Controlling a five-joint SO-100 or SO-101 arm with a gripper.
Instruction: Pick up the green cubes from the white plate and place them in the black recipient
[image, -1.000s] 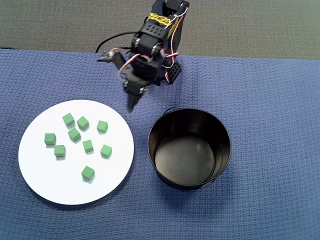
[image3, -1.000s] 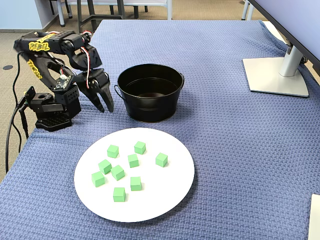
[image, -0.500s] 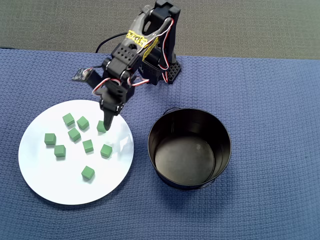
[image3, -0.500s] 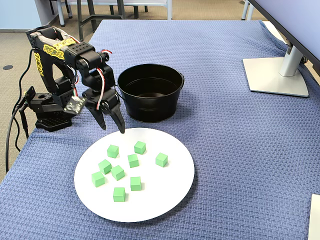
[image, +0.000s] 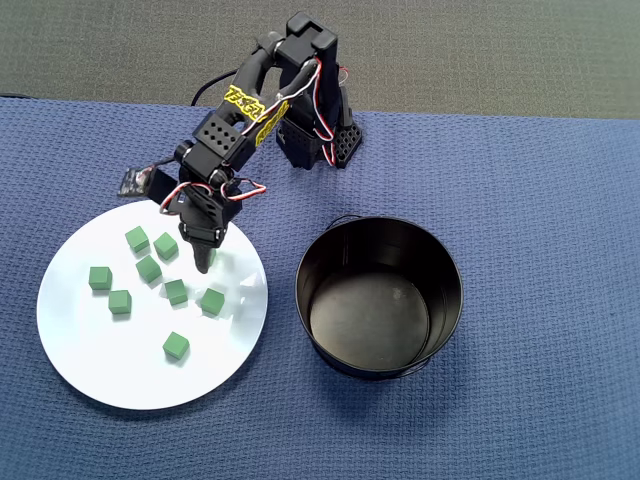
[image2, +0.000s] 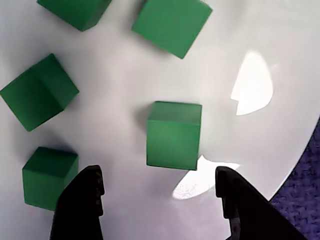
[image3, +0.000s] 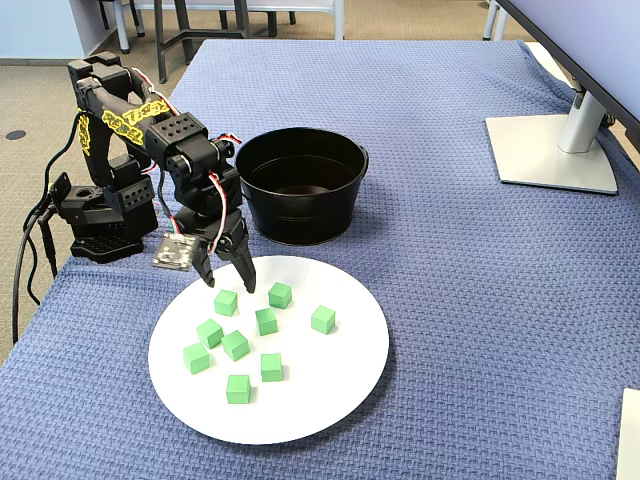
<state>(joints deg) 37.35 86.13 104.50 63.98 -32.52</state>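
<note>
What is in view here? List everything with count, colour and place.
small matte green cubes: nine, bright green, all on the plate.
large round glossy white plate: one, white, on the cloth near the arm.
round glossy black tin: one, black, empty, beside the plate.
woven blue tablecloth: one, blue, covering the table.
flat grey monitor stand: one, silver-grey, far right in the fixed view.
black robot arm: one, black with yellow labels, at the cloth's edge.
end effector: one, black, open, over a cube.

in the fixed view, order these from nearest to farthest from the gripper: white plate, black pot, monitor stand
1. The large round glossy white plate: directly below the open gripper, which hangs over its far-left rim.
2. The round glossy black pot: just behind and to the right.
3. The flat grey monitor stand: far right of the blue cloth.
</note>
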